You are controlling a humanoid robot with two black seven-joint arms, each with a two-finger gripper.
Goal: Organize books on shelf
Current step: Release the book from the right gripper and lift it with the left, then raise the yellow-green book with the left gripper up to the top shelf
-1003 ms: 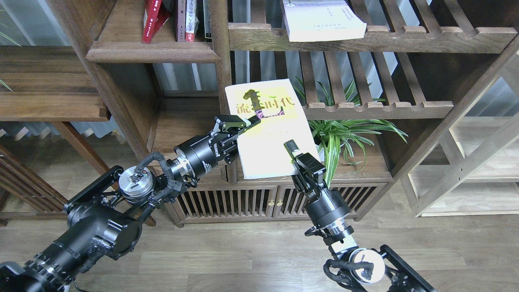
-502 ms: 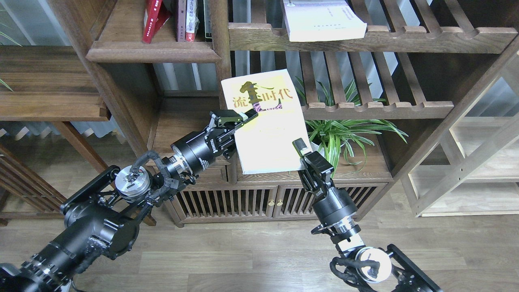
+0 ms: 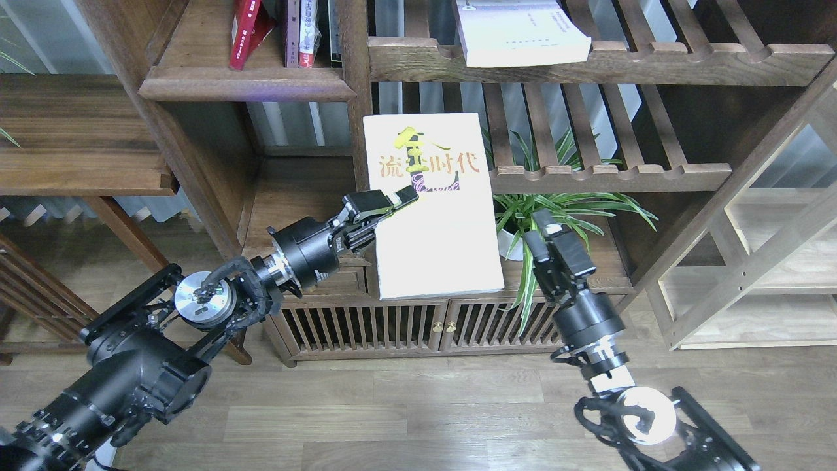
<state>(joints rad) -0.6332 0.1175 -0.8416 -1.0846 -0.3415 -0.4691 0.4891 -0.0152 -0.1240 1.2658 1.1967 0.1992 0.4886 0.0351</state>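
Observation:
The large white book (image 3: 435, 222) with orange and yellow characters hangs in the air in front of the bookcase's upright post, cover toward me. My left gripper (image 3: 391, 200) is shut on its left edge. To the right of the book, apart from it, my right gripper (image 3: 546, 229) is open and holds nothing. A dark red book (image 3: 246, 33) leans on the dark-brown shelf (image 3: 248, 84) at the upper left, beside a few upright books (image 3: 302, 33). A white book (image 3: 521, 33) lies flat on the top slatted rack.
A potted green plant (image 3: 562, 209) stands just behind my right gripper, under a lower slatted rack (image 3: 608, 175). A low cabinet with slatted doors (image 3: 392, 327) sits below. A pale wood shelving unit (image 3: 752, 275) stands at the right. Wooden floor lies in front.
My right gripper has let go of the large white book's lower right edge and moved right. The left gripper has turned the book more upright and square to me.

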